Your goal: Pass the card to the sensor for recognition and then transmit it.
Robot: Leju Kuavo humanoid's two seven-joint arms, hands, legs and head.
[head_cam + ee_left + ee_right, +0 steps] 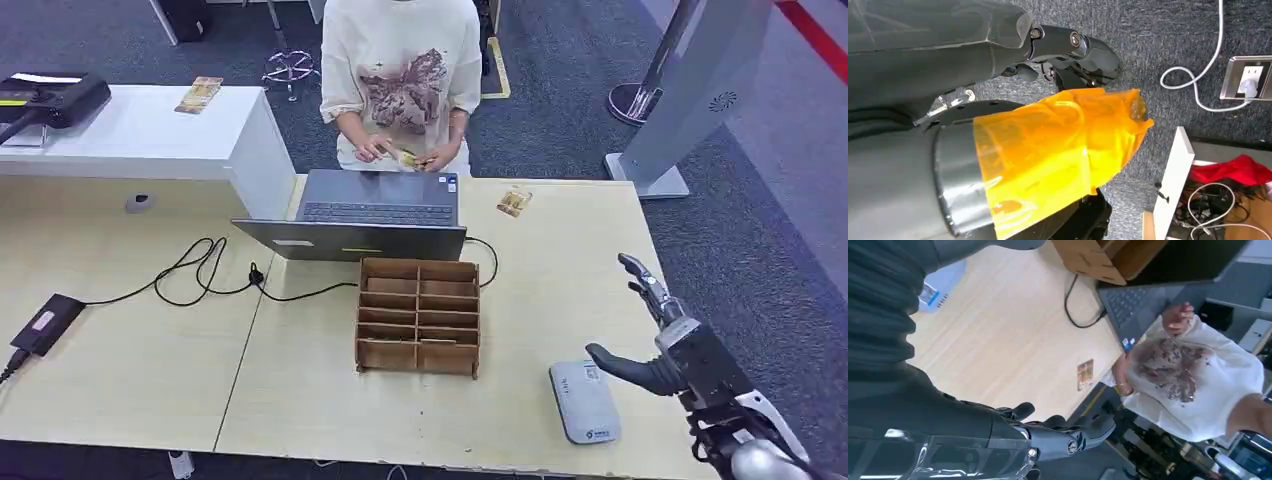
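Head view: while the right hand (655, 335) hangs at the lower right of the frame over the table's (300, 400) right edge, its fingers are spread with nothing between them and its thumb points left toward the sensor.
Sensor (584, 401): a grey-white rounded slab, flat on the table at lower centre-right, just beside the thumb and apart from it.
Card (514, 201): a small yellow-brown printed rectangle, flat on the table right of the laptop, in the upper middle of the frame, well apart from the right hand.
Person (400, 75): at the top centre behind the table, both hands together at the laptop's far edge on a small yellowish item.
Laptop (375, 210): grey, open, centre of the frame.
Wooden organizer (418, 316): compartmented box just below the laptop.
Second card (199, 95): on the white counter (150, 130), upper left.

Left wrist view: the left hand (1068, 50) is at top centre over grey carpet, its dark fingers open, nothing held.
Orange film (1058, 155): translucent wrap in mid-frame.

Right wrist view: right-hand fingers (1068, 432) at the bottom centre, apart, empty.
Card in this view (1085, 374): mid-frame on the pale tabletop, near the table's edge.
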